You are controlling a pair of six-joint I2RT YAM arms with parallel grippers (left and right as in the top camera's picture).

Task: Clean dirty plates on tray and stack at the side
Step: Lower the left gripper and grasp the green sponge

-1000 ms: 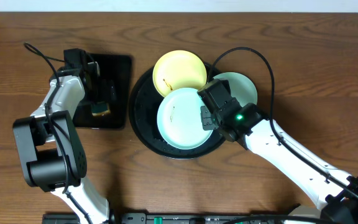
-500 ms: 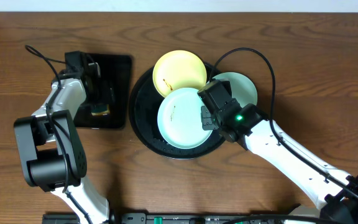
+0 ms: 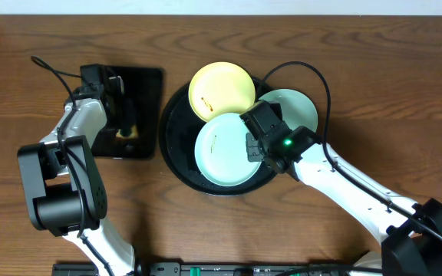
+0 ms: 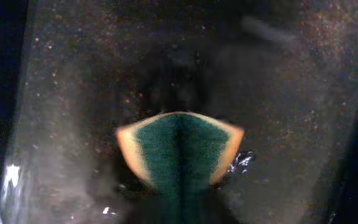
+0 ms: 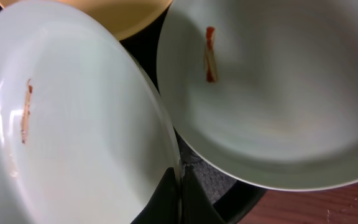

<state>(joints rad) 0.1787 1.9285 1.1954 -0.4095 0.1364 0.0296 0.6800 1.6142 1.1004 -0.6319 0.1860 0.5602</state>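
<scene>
Three plates lie on the round black tray [image 3: 173, 157]: a pale yellow plate [image 3: 221, 88] at the back, a mint-green plate [image 3: 219, 147] in front and a second mint-green plate [image 3: 296, 107] at the right. Each shows a small brown smear. My right gripper [image 3: 253, 146] is shut on the front mint plate's right rim; in the right wrist view its fingers [image 5: 179, 183] pinch that rim [image 5: 73, 124], next to the other mint plate [image 5: 272, 93]. My left gripper [image 3: 123, 123] is over the rectangular tray, shut on a green and yellow sponge [image 4: 179, 152], which is squeezed and creased.
The small rectangular black tray [image 3: 148, 84] lies left of the round tray, and its wet surface fills the left wrist view. Brown wood-grain tabletop [image 3: 374, 92] surrounds both trays. A black cable [image 3: 313, 73] loops over the right side of the round tray.
My left gripper has closed on the sponge, which now looks narrower and pinched. My right gripper has lowered slightly.
</scene>
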